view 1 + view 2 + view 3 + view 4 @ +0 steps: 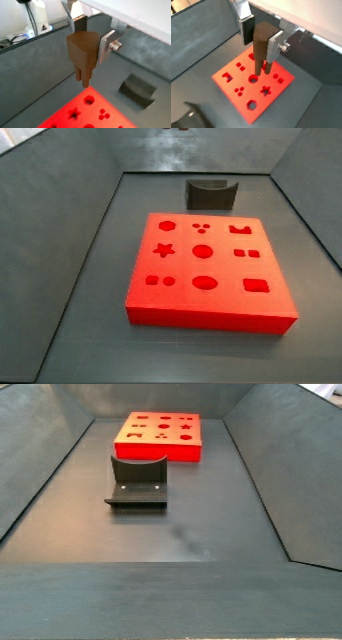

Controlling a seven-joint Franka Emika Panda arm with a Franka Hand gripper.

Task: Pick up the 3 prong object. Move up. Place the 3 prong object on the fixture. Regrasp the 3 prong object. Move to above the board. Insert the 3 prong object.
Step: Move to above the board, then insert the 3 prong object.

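Tan-brown and blocky, the 2 prong object (83, 50) sits clamped between the fingers (105, 46) of the gripper (90, 47), its prongs pointing down; both wrist views show it pinched between the flat silver plates, and in a wrist view (263, 47) its prongs hang above the holes of the board (254, 82) without touching it. The gripper itself is raised well above the counter (187, 534) and does not appear in either side view, beyond a tiny unclear speck at the upper edge of 1. The board (207, 268) is a thick orange-red slab lying flat on the counter, with darker red holes: circles, a star, 3 small dots, a crown shape and rectangles. The fixture (211, 194) stands just beyond 1 short end of the board, apart from it, dark with a curved notch in its top and nothing resting in it. In a side view the fixture (138, 479) shows its base plate, with the board (160, 434) behind it.
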